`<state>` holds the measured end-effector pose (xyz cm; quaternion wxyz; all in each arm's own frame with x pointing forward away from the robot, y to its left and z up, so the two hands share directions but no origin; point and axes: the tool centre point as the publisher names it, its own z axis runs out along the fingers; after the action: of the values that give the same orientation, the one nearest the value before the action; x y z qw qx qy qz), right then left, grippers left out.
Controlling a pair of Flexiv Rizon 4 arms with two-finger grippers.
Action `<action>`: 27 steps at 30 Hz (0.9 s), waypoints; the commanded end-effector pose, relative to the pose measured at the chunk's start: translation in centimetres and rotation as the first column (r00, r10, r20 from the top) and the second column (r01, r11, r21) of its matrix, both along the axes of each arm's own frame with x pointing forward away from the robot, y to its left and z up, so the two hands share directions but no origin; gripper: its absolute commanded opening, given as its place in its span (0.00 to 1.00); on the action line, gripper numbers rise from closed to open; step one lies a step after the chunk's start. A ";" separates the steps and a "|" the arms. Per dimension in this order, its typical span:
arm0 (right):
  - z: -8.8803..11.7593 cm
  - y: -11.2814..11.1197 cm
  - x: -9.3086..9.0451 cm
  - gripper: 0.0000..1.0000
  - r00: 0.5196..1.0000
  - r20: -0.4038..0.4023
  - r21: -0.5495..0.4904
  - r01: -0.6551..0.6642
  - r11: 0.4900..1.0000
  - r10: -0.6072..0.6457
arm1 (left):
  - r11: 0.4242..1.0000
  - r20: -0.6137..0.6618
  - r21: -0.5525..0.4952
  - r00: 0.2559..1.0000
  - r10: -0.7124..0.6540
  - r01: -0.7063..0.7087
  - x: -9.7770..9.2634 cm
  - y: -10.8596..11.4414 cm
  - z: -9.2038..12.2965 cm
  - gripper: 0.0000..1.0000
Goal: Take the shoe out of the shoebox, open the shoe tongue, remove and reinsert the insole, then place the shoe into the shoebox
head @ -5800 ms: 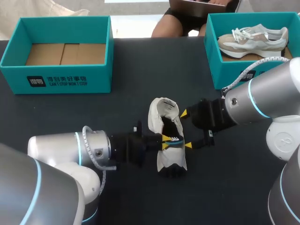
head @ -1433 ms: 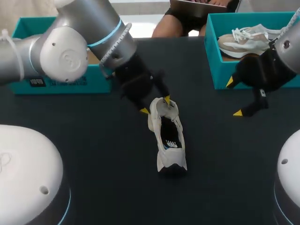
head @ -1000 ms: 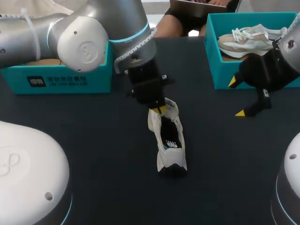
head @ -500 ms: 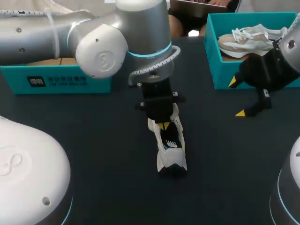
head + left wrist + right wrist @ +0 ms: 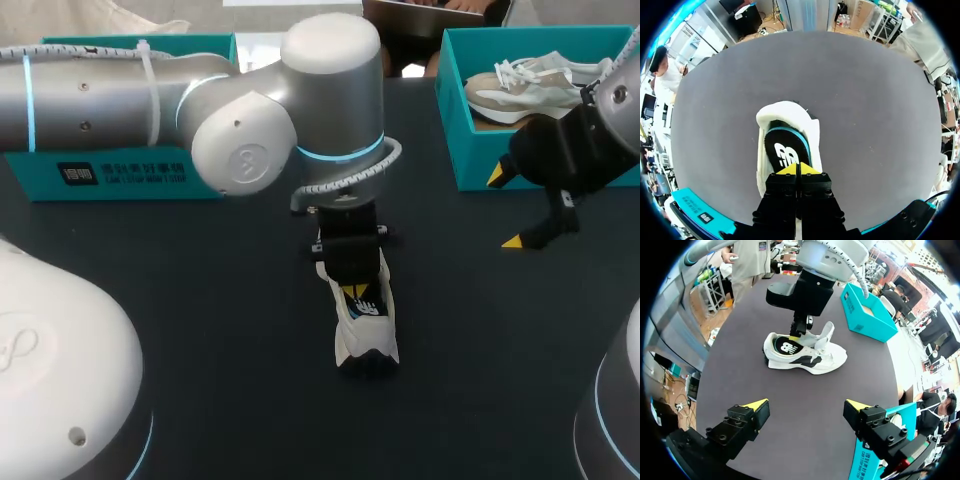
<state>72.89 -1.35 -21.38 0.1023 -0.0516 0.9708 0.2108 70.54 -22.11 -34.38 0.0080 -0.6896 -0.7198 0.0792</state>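
Head and wrist views. The shoe [image 5: 366, 338] is lying upright on its sole near the middle of the table [image 5: 200, 300], well apart from both shoeboxes. The left arm is reaching past the middle, and its pincer [image 5: 796, 169] is pointing down into the shoe's opening with fingers pressed together. The yellow tips are sitting at the black insole [image 5: 784, 150], which is lying inside the shoe; whether they are touching it cannot be told. The tongue [image 5: 827, 333] is standing raised. The right pincer [image 5: 806, 405] is hovering wide open above the table, near the right shoebox [image 5: 455, 120], which is holding a second shoe [image 5: 540, 85]. The left shoebox [image 5: 120, 172] is standing at the far left edge.
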 end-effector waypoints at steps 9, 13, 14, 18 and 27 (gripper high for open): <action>0.0 0.0 0.0 1.00 1.000 0.001 -0.001 0.000 1.000 0.000 | 0.998 0.051 -0.023 0.996 0.068 -0.067 -0.3 -1.1 -4.3 0.00; 0.0 0.0 0.0 1.00 1.000 0.001 -0.001 0.000 1.000 0.000 | 0.997 0.056 -0.015 0.995 0.079 -0.078 -0.4 -1.4 -5.5 0.00; 0.0 0.0 0.0 1.00 1.000 0.001 -0.001 0.000 1.000 0.000 | 0.996 0.060 -0.020 0.995 0.082 -0.081 -0.6 -1.3 -5.3 0.00; 0.0 0.0 0.0 1.00 1.000 0.001 -0.001 0.000 1.000 0.000 | 0.996 0.074 -0.050 0.994 0.080 -0.076 -1.0 -0.9 -3.7 0.00; 0.0 0.0 0.0 1.00 1.000 0.001 -0.001 0.000 1.000 0.000 | 0.998 0.041 -0.043 0.998 0.039 -0.038 -3.0 -1.3 -4.2 0.00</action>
<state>72.85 -1.43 -21.31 0.1021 -0.0518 0.9707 0.2114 67.81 -23.21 -37.67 -0.0213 -0.6768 -0.7316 0.0787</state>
